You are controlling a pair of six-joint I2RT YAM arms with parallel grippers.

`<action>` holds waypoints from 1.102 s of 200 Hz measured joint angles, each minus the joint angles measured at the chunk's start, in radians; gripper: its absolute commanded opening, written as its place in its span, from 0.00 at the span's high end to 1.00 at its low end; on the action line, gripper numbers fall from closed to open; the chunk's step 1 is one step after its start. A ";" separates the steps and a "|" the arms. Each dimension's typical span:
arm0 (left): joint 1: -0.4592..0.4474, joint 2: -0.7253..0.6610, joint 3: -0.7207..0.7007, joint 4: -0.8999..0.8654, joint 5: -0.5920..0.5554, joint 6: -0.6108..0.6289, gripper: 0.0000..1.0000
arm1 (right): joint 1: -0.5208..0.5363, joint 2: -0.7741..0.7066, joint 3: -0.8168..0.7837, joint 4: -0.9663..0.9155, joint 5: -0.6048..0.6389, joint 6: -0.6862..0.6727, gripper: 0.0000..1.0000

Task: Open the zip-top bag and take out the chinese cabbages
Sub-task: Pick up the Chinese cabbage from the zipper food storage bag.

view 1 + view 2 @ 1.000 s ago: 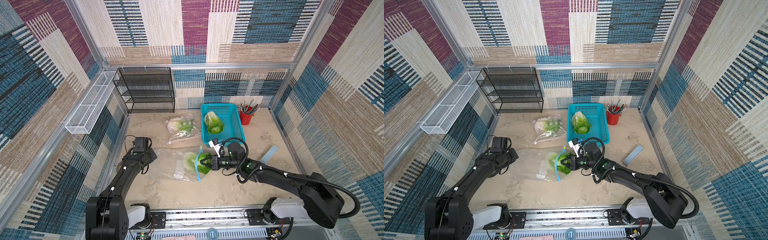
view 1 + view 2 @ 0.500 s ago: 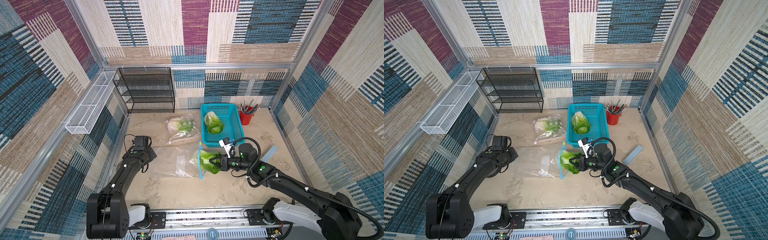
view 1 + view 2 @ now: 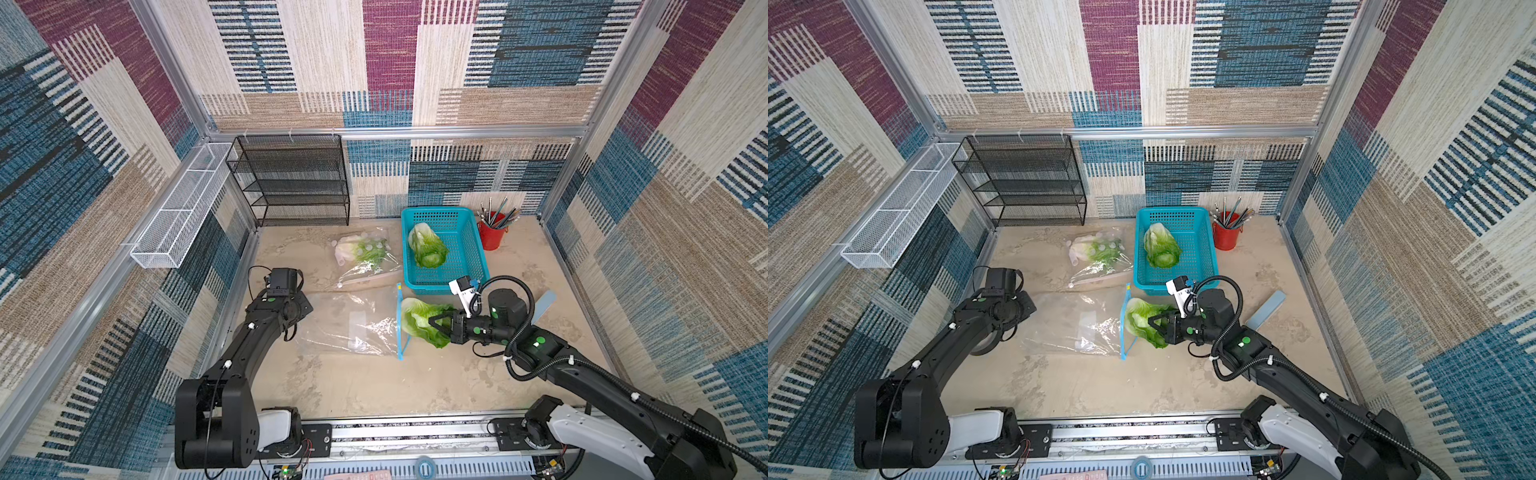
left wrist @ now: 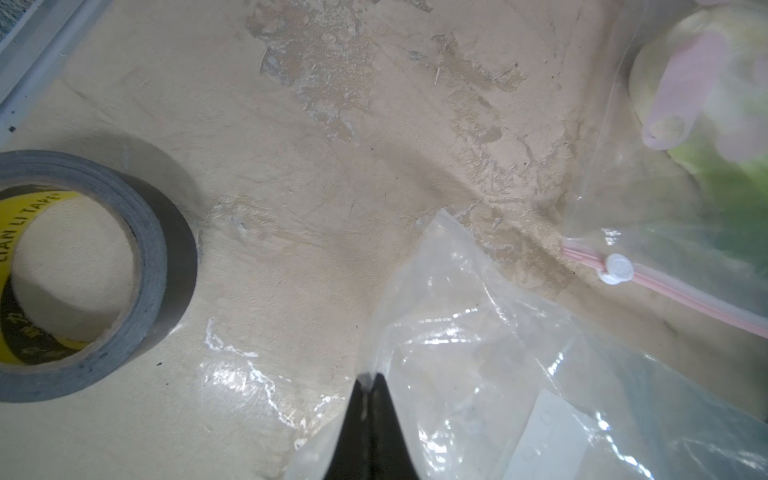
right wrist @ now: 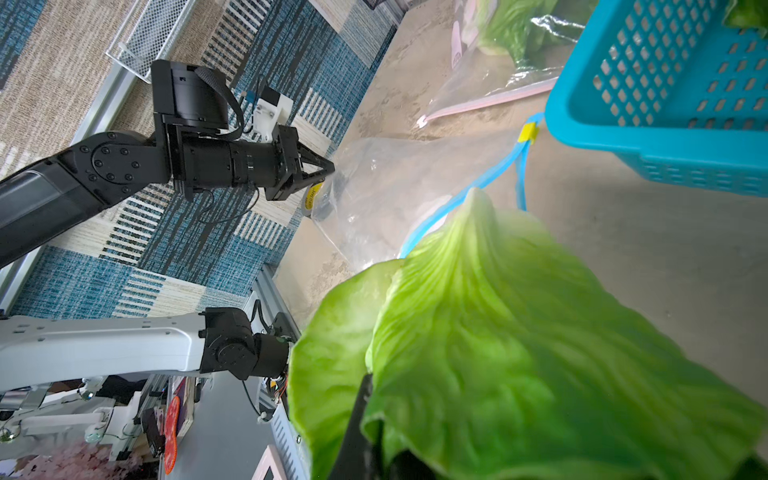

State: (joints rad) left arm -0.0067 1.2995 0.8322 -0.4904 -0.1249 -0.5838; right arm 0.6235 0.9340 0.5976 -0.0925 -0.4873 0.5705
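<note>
right gripper [image 3: 435, 327] is clenching the leafy green end of one chinese cabbage [image 3: 415, 318], holding it just off the robot-side rim of the blue basket [image 3: 432, 287]. the head is lying fully outside the blue zipper mouth [image 3: 400, 324]. in the right wrist view the leaves are filling the lower right of the frame and hiding the fingers, apart from one dark edge [image 5: 359, 432].

the zip-top bag [image 3: 353, 320] is lying flat, empty-looking, on the left-arm side of the basket. its white label is too small to read. left gripper [image 4: 369, 380] is pinching shut on the bag's far corner, and the film between the tips is hard to make out.

a second cabbage [image 3: 428, 249] is resting inside the basket. a third cabbage [image 3: 353, 249] is sitting in a second bag with a pink zipper [image 3: 365, 268], touching the basket's left-arm wall; glare is blurring its outline.

a tape roll [image 4: 174, 270] is lying beside the left gripper, cut off at the frame edge. the left arm is hiding part of it in the top right view.
</note>
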 measured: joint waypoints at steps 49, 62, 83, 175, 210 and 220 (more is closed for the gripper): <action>0.001 0.010 0.009 -0.008 -0.003 -0.001 1.00 | -0.004 -0.060 0.022 -0.060 0.030 -0.012 1.00; 0.001 0.008 0.010 -0.009 -0.003 -0.005 1.00 | -0.004 -0.067 0.037 -0.076 0.045 -0.019 1.00; 0.001 0.006 0.014 -0.018 -0.003 -0.008 1.00 | -0.006 -0.081 0.056 -0.096 0.053 -0.030 1.00; 0.003 -0.018 0.045 -0.048 0.002 -0.015 0.81 | -0.006 -0.117 0.147 -0.171 0.122 -0.061 1.00; 0.003 -0.029 0.060 -0.057 0.002 -0.015 0.73 | -0.008 -0.115 0.186 -0.190 0.140 -0.089 1.00; 0.003 -0.031 0.061 -0.059 0.002 -0.015 0.71 | -0.008 -0.110 0.196 -0.193 0.151 -0.095 1.00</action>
State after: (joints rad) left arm -0.0040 1.2686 0.8936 -0.5491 -0.1230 -0.5987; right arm 0.6159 0.8242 0.7933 -0.2852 -0.3367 0.4751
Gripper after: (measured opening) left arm 0.266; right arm 0.064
